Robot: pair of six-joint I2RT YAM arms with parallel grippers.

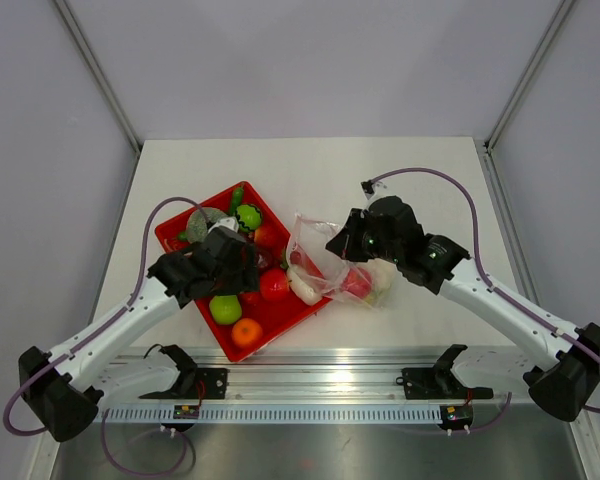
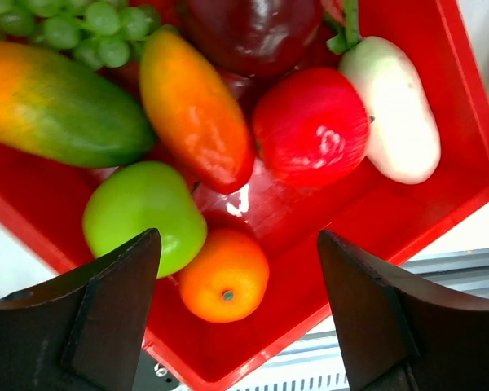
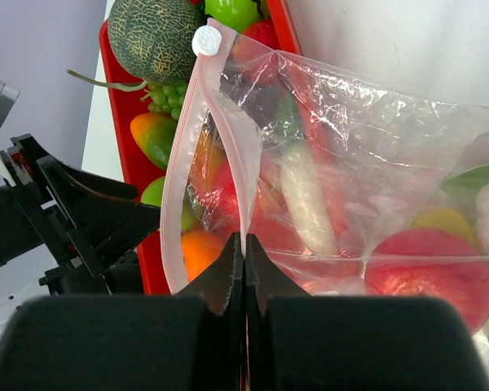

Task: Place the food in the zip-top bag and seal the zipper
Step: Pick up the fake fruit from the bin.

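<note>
Right hand (image 3: pixel 244 247) pinches the zipper (image 3: pixel 238 163), zip-top bag (image 3: pixel 367 122) spreading beyond it.

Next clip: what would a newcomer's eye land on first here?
The red tray heaped with glossy toy fruit, left of centre on the table, under the open left claw. Beside it to the right, the crinkly zip-top bag, already holding some food, with the right claw pinched shut on its pink zipper.

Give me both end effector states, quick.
Left end effector: open, empty, above the red tray.
Right end effector: closed on the zip-top bag at its zipper.
</note>
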